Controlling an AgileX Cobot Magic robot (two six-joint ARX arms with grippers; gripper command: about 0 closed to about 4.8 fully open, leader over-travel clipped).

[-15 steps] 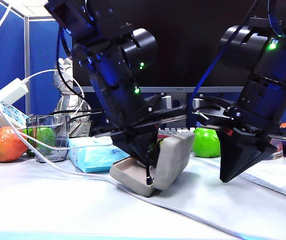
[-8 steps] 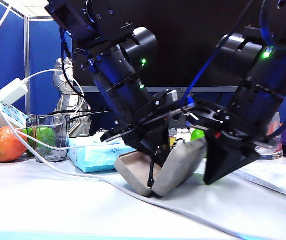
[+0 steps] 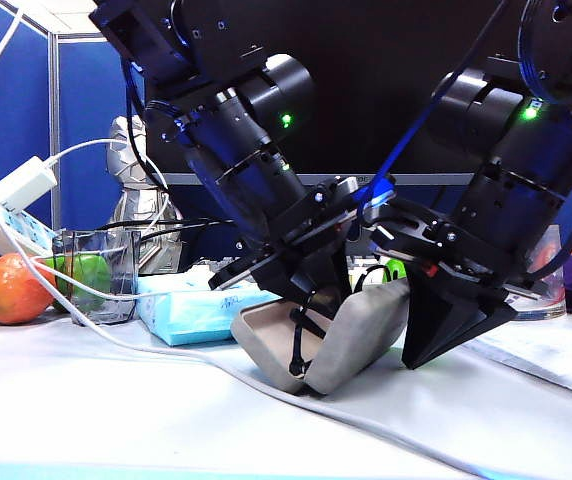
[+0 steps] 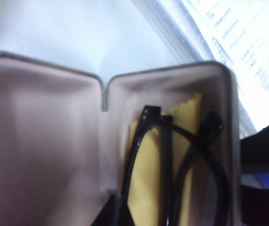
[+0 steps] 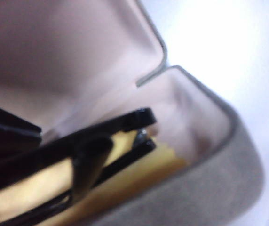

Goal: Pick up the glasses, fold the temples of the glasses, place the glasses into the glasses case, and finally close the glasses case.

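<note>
While both arms crowd over the middle of the table (image 3: pixel 116 420), we read the moment like this:

Glasses case: the glasses case (image 3: pixel 351 335) stands open in a V on the table, its two grey shells splayed, right under the left jaws.
Glasses: the glasses (image 4: pixel 172 160) lie inside one shell on the yellow cloth (image 4: pixel 146 179); we see the black frame in both wrist views, close by the left gripper's tips.
Temples: the temples (image 5: pixel 101 129) look folded across the frame, though blur keeps us from being sure.
Left gripper: the left gripper (image 3: pixel 311 300) reaches down into the mouth of the case, jaws closed; in the exterior view a black temple or rim hangs just under its tips, and we cannot tell whether it is pinched.
Right gripper: the right gripper (image 3: pixel 436 340) points down just beside the outer face of the nearer shell, jaws closed on nothing we can see; touching or just clear, we cannot tell.
Beyond the left jaws: a light-blue tissue pack (image 3: pixel 181 305) lies on the table.
</note>
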